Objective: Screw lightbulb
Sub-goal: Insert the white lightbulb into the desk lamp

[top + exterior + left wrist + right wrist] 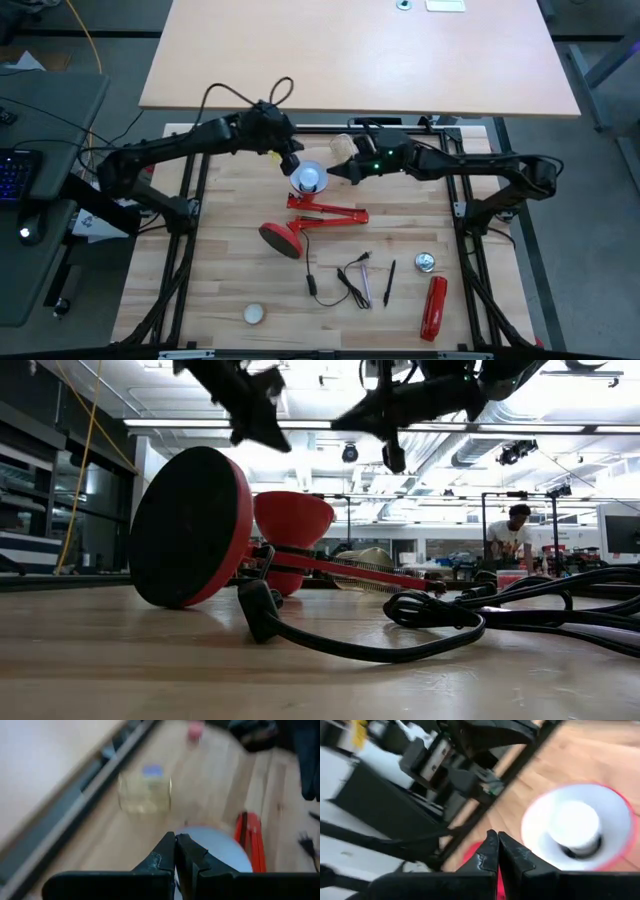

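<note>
Just past your left gripper (292,165) fingertips sits the lightbulb (310,179), seated in the white-lined shade (615,805) of the red lamp (325,213), which lies on its side on the desk (220,260). Your left fingers (162,857) are pressed together and hold nothing; the shade's pale rim shows directly beyond their tips in the left wrist view. Your right gripper (350,170) comes in from the opposite side of the shade, its fingers (487,852) likewise closed and empty, with the bulb showing just off to one side of their tips in the right wrist view. Both grippers hang above the desk, near the shade but apart from it. The lamp's round base (190,525) stands on edge, its black cord (400,645) trailing across the wood.
</note>
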{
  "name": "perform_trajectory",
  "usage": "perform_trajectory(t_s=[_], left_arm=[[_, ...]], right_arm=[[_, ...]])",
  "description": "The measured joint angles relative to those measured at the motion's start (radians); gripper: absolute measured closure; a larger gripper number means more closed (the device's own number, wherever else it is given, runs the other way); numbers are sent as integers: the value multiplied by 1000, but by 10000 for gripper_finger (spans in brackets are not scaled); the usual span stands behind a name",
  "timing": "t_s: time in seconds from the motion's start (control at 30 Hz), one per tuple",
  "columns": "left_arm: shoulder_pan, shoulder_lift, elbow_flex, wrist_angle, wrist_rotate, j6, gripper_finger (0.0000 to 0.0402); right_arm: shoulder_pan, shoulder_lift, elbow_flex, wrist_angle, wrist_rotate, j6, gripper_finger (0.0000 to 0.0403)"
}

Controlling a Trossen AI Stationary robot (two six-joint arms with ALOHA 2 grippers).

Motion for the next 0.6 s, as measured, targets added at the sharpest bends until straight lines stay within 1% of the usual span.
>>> perform_trajectory(t_s=[0.13, 0.2, 0.33, 0.47, 0.6], left_arm=[[30, 68, 0, -22, 88, -31, 401], [38, 96, 0, -13, 109, -35, 401], [64, 140, 0, -25, 116, -35, 401], [98, 148, -1, -36, 116, 7, 401], [135, 148, -1, -117, 115, 42, 401]], right_arm=[[22, 53, 0, -24, 7, 7, 403], [33, 88, 0, 7, 7, 11, 403], [45, 180, 7, 93, 10, 107, 403], [50, 263, 112, 63, 59, 96, 403], [51, 342, 273, -90, 119, 34, 403]])
